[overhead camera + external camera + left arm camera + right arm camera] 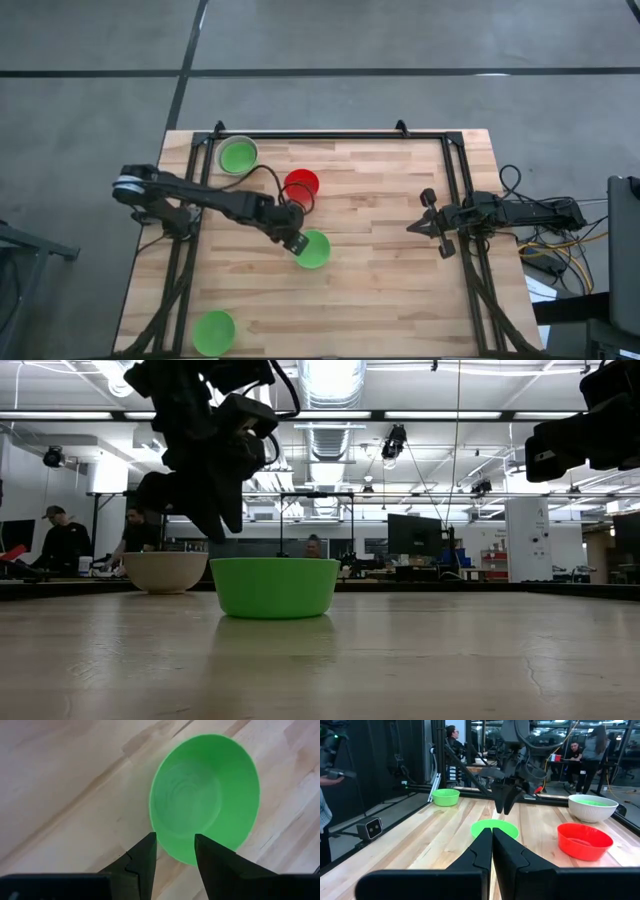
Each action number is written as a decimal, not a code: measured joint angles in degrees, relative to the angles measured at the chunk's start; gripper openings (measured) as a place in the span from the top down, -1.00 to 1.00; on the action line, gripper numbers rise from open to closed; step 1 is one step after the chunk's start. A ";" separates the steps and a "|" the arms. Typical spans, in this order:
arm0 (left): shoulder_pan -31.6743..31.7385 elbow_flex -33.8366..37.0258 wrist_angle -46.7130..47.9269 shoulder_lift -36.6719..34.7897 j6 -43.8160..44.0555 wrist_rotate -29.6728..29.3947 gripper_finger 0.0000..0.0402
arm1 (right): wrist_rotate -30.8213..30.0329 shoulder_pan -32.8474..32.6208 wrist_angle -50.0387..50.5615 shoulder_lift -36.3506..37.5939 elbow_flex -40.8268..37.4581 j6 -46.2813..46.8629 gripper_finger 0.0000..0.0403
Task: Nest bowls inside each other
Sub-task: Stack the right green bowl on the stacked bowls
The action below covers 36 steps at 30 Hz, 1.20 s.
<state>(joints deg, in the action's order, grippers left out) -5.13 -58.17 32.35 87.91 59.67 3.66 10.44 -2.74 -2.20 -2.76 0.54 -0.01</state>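
A bright green bowl (313, 249) (205, 795) stands upright on its base near the table's middle. My left gripper (297, 243) (175, 840) hovers open just above this bowl's left rim, slanting down; it touches nothing (225, 525). A red bowl (301, 184) stands a little farther back. At the far left, a grey-white bowl (238, 155) holds a green bowl nested inside it. Another green bowl (213, 331) sits at the near left edge. My right gripper (430, 225) (492, 845) waits shut at the table's right side.
A black frame (330, 135) runs along the table's far edge and down both sides. Bare wood lies between the middle green bowl and my right gripper. Cables (560, 250) lie off the table's right edge. People stand in the room beyond the table.
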 joint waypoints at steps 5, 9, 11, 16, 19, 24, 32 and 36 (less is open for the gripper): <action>-0.70 0.00 -1.28 1.17 0.51 0.40 0.31 | 0.02 0.00 0.00 0.00 0.02 0.00 0.96; -0.76 0.00 -2.01 1.99 0.75 1.88 0.31 | 0.00 0.02 -0.02 0.00 0.02 0.00 0.96; -0.76 0.00 -1.98 2.19 1.04 1.88 0.31 | 0.01 0.01 0.00 0.00 0.01 0.00 0.96; -0.94 0.00 -2.29 2.41 1.06 1.90 0.31 | 0.00 0.01 0.00 0.00 0.00 0.00 0.96; -1.04 0.08 -2.31 2.49 1.06 1.90 0.31 | 0.00 0.02 0.00 0.00 0.00 0.00 0.96; -1.04 0.13 -1.44 2.48 1.07 1.85 0.31 | 0.00 0.01 -0.02 0.00 0.01 0.00 0.96; -0.98 0.20 1.08 2.32 2.00 0.60 0.31 | 0.00 0.00 0.00 0.00 0.00 0.00 0.96; -0.98 0.20 1.09 2.48 2.47 0.28 0.31 | 0.00 0.00 -0.01 0.00 0.02 0.00 0.96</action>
<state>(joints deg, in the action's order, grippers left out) -6.11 -57.98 33.44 90.39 62.14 3.95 10.44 -2.74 -2.21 -2.76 0.56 -0.01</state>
